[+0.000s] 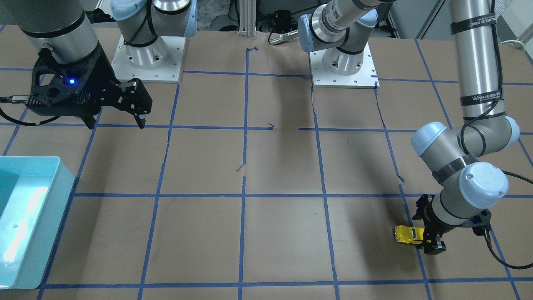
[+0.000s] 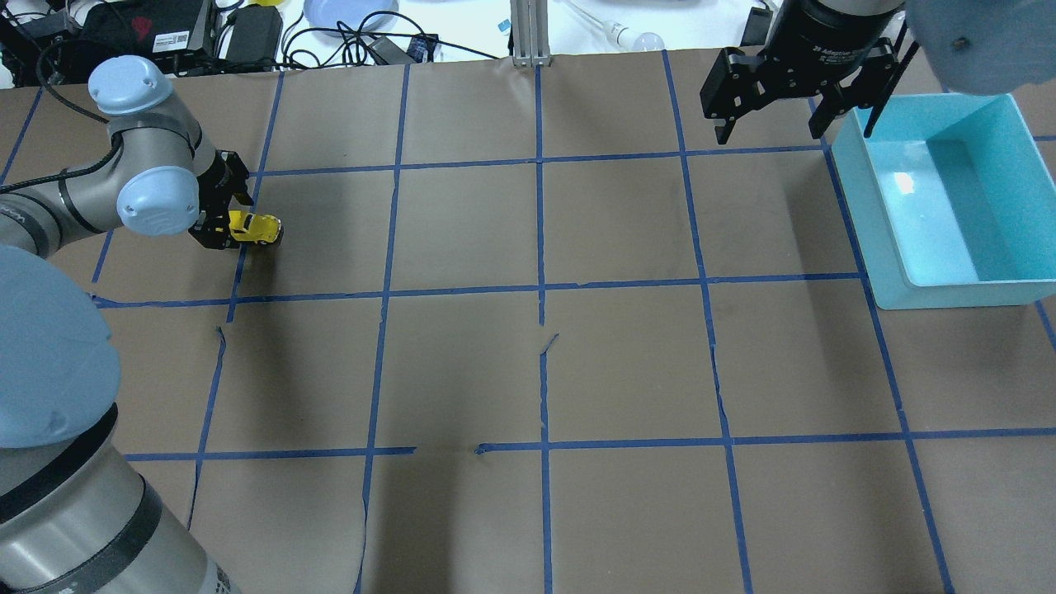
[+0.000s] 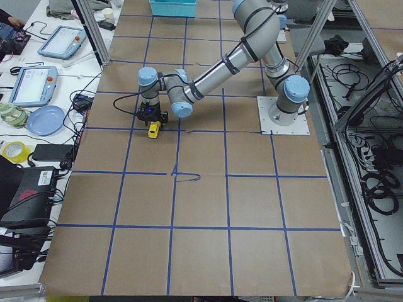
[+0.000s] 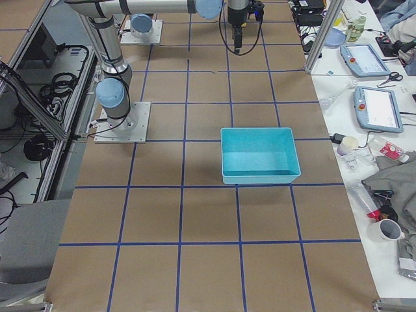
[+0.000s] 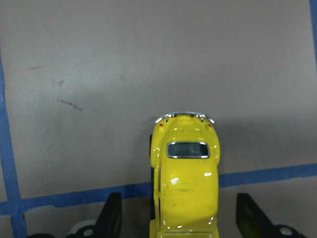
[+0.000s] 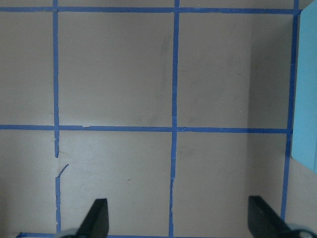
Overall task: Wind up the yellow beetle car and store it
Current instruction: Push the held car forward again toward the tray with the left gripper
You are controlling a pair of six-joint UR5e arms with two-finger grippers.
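— What is the work surface like?
— It is a table (image 2: 627, 363) covered in brown paper and marked into squares by blue tape (image 2: 540, 247). Short tears (image 2: 549, 342) run along some lines near the middle of the overhead view. Past the table's far edge, along the top of that frame, a white bench (image 2: 470, 29) carries cables (image 2: 363, 37) and a blue plate (image 2: 346, 12).

— And where is the yellow beetle car (image 2: 257, 228)?
— It sits wheels down on the paper at the upper left of the overhead view, across a vertical tape line. Its long axis runs left to right there. The end with the silver bumper (image 5: 184, 115) points right, away from the left gripper (image 5: 179, 218). In the left wrist view the car's body runs up the frame and lies across a tape line.

— Is it gripped?
— No. The fingers (image 5: 112, 214) stand one on each side of the car, with a gap between each and the body. The jaws are spread and straddle its near end.

— The other arm?
— The right gripper (image 2: 769, 132) hangs at the upper right, spread wide and holding nothing. It is by the upper-left corner of the turquoise bin (image 2: 957, 295).

— What is in the bin?
— Only its pale floor and a glare of light show.
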